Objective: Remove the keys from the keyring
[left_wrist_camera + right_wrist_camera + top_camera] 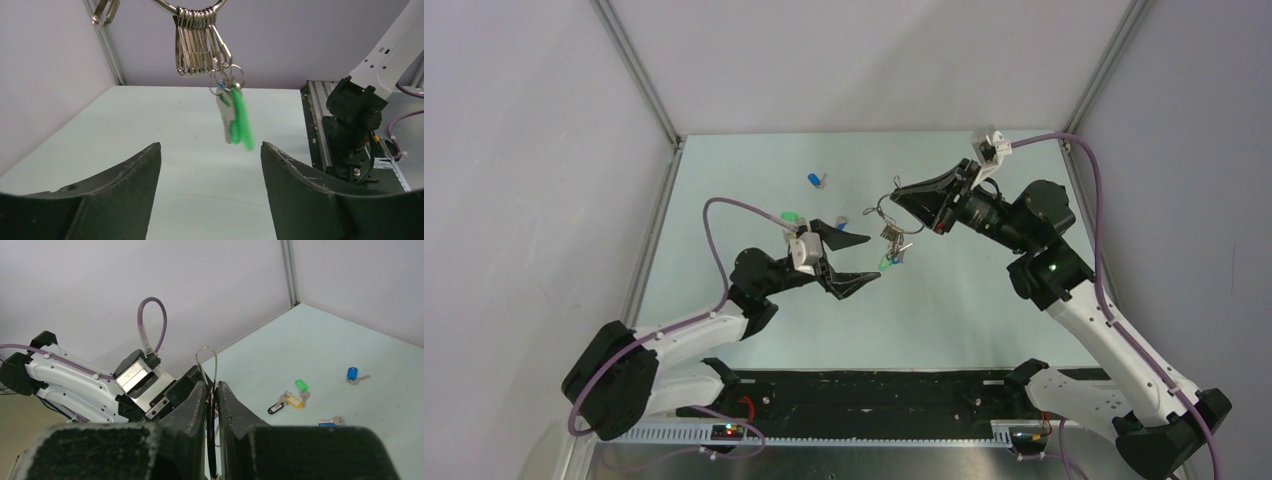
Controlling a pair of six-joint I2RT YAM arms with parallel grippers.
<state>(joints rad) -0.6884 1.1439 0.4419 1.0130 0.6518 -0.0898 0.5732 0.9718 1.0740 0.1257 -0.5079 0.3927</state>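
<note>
**Keyring held aloft, keys dangling**

The right gripper [900, 192] pinches the keyring [882, 211] tight, up off the table [984, 300]. The keys [234, 119] hang beneath it on silver clips [195, 45] (one key is green-capped). The left gripper [873, 257] sits just beside them, jaws spread wide, gripping nothing.

Left arm [689, 330] and right arm [1114, 342] — white shells, black joints — trail purple cables [714, 225]. Black, curved fingers [120, 195], scuffed at the edges; a red light [1052, 267] on the right arm.
</note>
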